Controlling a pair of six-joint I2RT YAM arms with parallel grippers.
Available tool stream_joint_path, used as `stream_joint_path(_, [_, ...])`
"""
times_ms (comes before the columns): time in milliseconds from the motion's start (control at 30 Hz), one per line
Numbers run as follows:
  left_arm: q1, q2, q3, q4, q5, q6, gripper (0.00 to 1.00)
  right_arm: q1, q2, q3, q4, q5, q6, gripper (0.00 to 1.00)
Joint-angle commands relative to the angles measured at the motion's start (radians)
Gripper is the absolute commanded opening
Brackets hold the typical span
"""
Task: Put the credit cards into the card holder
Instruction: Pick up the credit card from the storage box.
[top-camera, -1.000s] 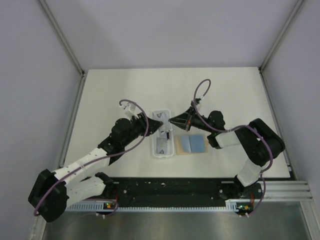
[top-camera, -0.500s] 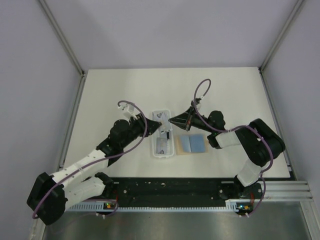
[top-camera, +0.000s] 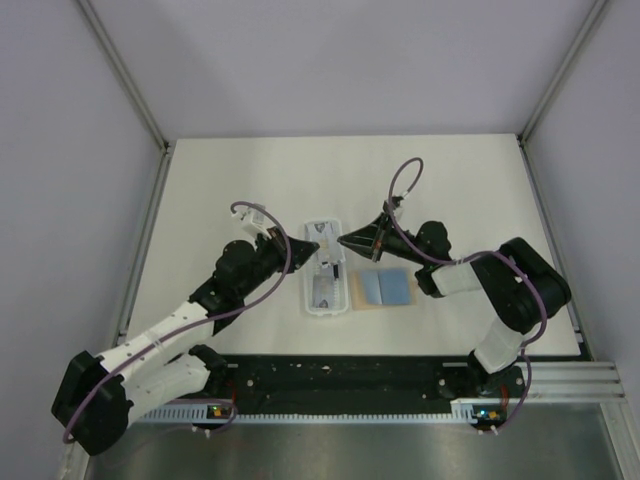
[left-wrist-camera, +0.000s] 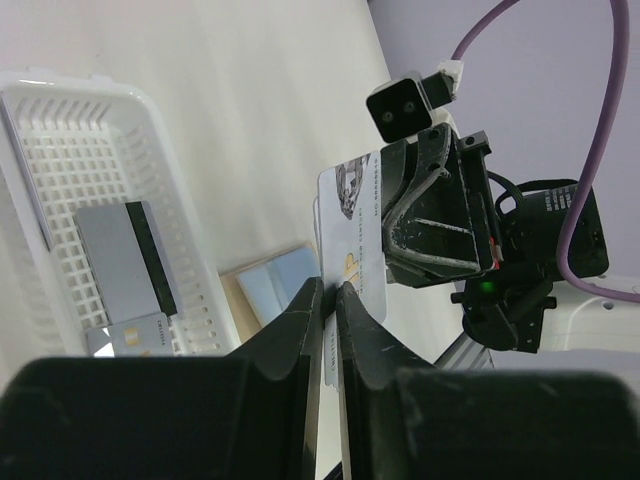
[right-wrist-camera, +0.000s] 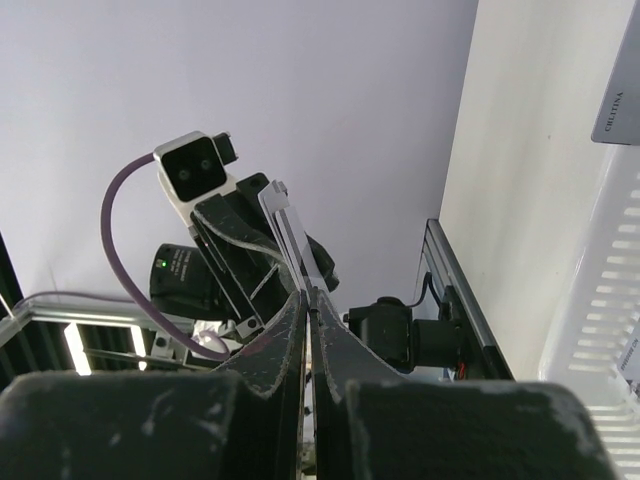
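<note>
Handover: left gripper (left-wrist-camera: 328, 292), right gripper (right-wrist-camera: 306, 293) both clamped on two overlapping credit cards (left-wrist-camera: 352, 235) — keep both shut, pull cards apart.

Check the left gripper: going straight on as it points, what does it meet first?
The left gripper would likely meet the right gripper first: they face tip to tip, both pinching two overlapping credit cards.

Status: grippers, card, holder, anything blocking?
Left gripper and right gripper both shut on two overlapping cards, raised near the tray. Card holder open flat, blue side up. Striped card lies in tray. Nothing blocking holder.
</note>
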Motion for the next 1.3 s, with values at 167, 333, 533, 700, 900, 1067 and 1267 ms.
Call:
stream_joint_path(167, [0.007,-0.014,-0.012,-0.011,-0.03,0.023,0.07,-0.004,-0.021,-0.004,0.32,0.001,-0.015,0.0])
stream_joint_path(333, [0.016,0.007,-0.011,-0.022,-0.045,0.037,0.0,-0.004,0.016,0.005,0.322,-0.001,-0.032,0.0])
stream_joint_path(533, [0.027,0.058,-0.018,-0.007,-0.045,0.051,0.0,-0.004,0.074,0.028,0.322,-0.01,-0.058,0.0])
stream_joint_path(700, [0.044,0.099,-0.018,0.012,-0.039,0.073,0.0,-0.007,0.131,0.057,0.32,-0.024,-0.084,0.0])
stream_joint_path(900, [0.064,0.156,-0.017,0.041,-0.018,0.094,0.0,-0.014,0.205,0.088,0.32,-0.033,-0.11,0.0])
stream_joint_path(1067, [0.07,0.211,-0.028,0.078,-0.006,0.1,0.0,-0.027,0.238,0.099,0.319,-0.042,-0.136,0.0])
stream_joint_path(1267, [0.088,0.24,-0.035,0.09,0.004,0.109,0.0,-0.049,0.248,0.093,0.294,-0.058,-0.174,0.0])
